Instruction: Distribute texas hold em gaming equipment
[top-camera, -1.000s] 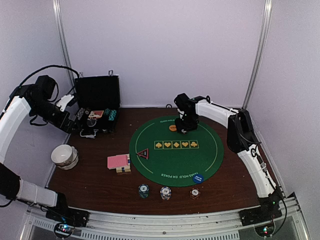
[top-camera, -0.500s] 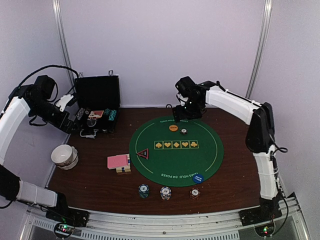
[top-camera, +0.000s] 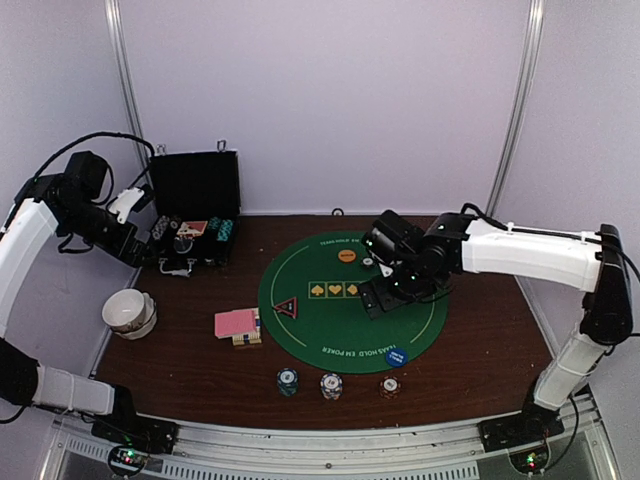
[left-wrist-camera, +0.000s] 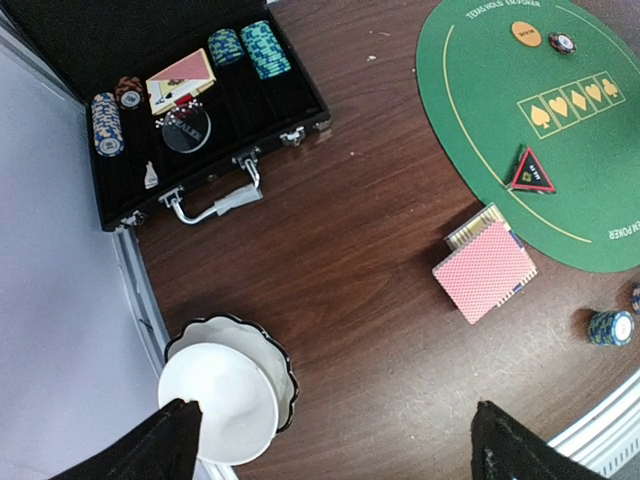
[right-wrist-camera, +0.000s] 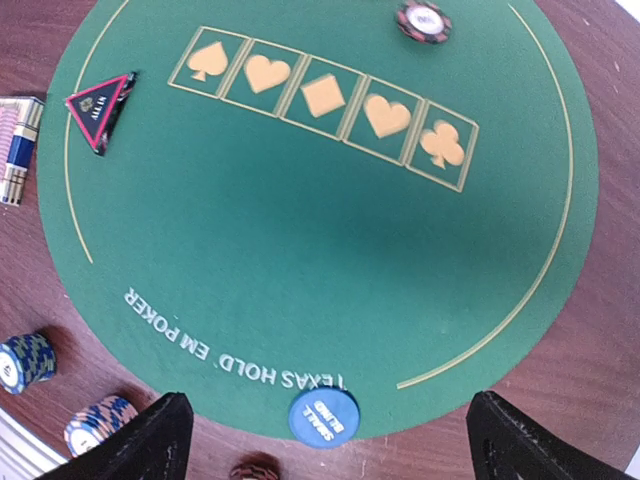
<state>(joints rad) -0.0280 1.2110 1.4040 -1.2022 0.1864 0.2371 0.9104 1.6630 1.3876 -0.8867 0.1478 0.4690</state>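
Stacks of chips line the near edge of the worktop (top-camera: 200, 370): teal stack (top-camera: 288, 381), blue-white stack (top-camera: 331, 385), brown-red stack (top-camera: 390, 385). The right gripper (right-wrist-camera: 326, 425) hangs spread and empty over the green mat (right-wrist-camera: 300, 220). The blue disc (top-camera: 397, 356) lies just nearward of it, so this arm looks better placed to reach. The left gripper (left-wrist-camera: 335, 430), also spread and empty, hovers near the black case (left-wrist-camera: 280, 100) at the far-left corner.

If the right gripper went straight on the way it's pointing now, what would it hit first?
Probably bare felt of the green mat, between the suit boxes and the blue disc. The right gripper points down, open; how near the disc is unclear.
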